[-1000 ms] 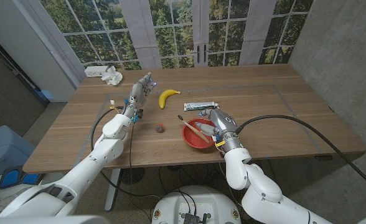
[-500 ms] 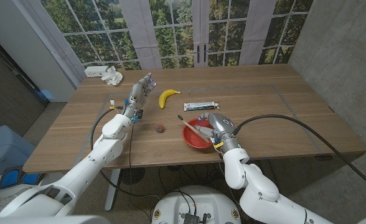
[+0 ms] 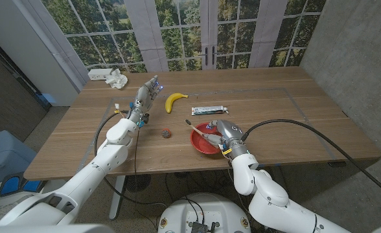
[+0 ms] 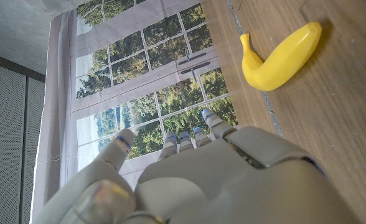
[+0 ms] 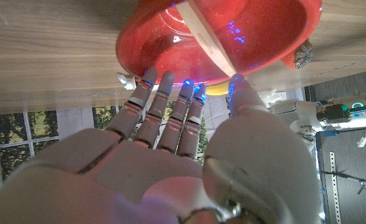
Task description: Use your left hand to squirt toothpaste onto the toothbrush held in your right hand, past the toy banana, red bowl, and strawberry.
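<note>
The toothbrush point(image 3: 197, 129) leans in the red bowl point(image 3: 207, 145), head over the bowl's rim toward the strawberry point(image 3: 166, 133). The right hand point(image 3: 224, 131) reaches over the bowl, fingers spread, grasping nothing. The toothpaste point(image 3: 209, 110) lies behind the bowl, the banana point(image 3: 175, 101) left of it. The left hand point(image 3: 144, 98), released, hovers beside the banana.

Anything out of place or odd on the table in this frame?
Mildly: the toothbrush lies in the red bowl, its end sticking out over the rim, not in the right hand, which reaches at the bowl. Nothing looks spilled or damaged; the toothpaste tube lies untouched.
</note>
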Available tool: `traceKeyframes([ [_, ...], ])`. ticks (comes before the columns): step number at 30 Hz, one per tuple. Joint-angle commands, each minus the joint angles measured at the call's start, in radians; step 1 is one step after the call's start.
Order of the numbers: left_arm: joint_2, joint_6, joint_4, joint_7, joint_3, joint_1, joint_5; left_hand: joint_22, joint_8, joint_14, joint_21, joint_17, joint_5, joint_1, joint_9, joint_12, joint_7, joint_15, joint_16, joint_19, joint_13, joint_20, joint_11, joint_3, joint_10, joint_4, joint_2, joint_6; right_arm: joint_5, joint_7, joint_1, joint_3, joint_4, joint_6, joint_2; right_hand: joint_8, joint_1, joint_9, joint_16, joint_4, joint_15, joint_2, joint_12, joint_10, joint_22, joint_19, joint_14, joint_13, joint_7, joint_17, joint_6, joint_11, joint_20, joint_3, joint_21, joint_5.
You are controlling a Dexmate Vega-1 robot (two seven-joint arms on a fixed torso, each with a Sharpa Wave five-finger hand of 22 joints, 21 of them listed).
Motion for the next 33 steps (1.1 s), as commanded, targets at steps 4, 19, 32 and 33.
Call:
traceKeyframes([
  [4,0.003,0.005,-0.01,0.007,0.003,0.001,0.005,0.004,-0.001,0.005,-0.001,0.004,-0.001,-0.008,0.001,0.001,-0.005,-0.022,-0.003,0.008,0.005,-0.004,0.003,0.004,0.001,-0.006,0.059,0.004,0.018,0.019,0.032,-0.027,0.02,-0.022,-0.009,0.004,0.006,0.003,0.03,0.001,-0.135,0.01,0.007,0.007,0.007,0.023,0.028,0.012,0.007,0.027,0.006,-0.003,-0.001,-0.012,0.017,0.002],
  [19,0.01,-0.002,-0.021,0.008,-0.004,0.015,0.0,0.004,-0.001,0.006,-0.001,0.004,-0.001,-0.009,0.001,0.001,-0.005,-0.022,-0.003,0.009,0.005,-0.004,0.003,0.005,0.003,-0.006,0.058,0.005,-0.095,0.085,0.111,-0.117,0.053,-0.063,-0.012,0.009,0.038,0.002,0.11,-0.006,-0.159,0.019,0.012,0.022,0.021,0.027,0.076,0.029,0.001,0.105,0.025,-0.012,-0.001,-0.028,0.043,0.005],
  [32,0.01,-0.013,-0.015,0.001,-0.008,0.02,-0.005,0.004,-0.001,0.006,-0.001,0.003,-0.001,-0.009,0.001,0.001,-0.005,-0.023,-0.003,0.009,0.005,-0.004,0.002,0.005,0.003,-0.009,0.056,0.005,-0.123,0.142,0.143,-0.126,0.085,-0.065,0.003,0.028,0.056,0.001,0.162,-0.006,-0.165,0.028,0.029,0.08,0.043,0.073,0.127,0.047,-0.001,0.162,0.08,-0.019,-0.021,-0.033,0.092,0.007],
  [33,0.01,-0.013,-0.014,-0.002,-0.008,0.019,-0.006,0.004,-0.001,0.006,-0.002,0.003,-0.001,-0.009,0.001,0.001,-0.006,-0.024,-0.003,0.009,0.005,-0.004,0.002,0.005,0.003,-0.009,0.056,0.005,-0.123,0.141,0.143,-0.125,0.088,-0.063,0.004,0.029,0.06,0.001,0.17,-0.007,-0.167,0.029,0.032,0.087,0.045,0.076,0.134,0.048,-0.001,0.169,0.083,-0.017,-0.024,-0.034,0.097,0.007],
])
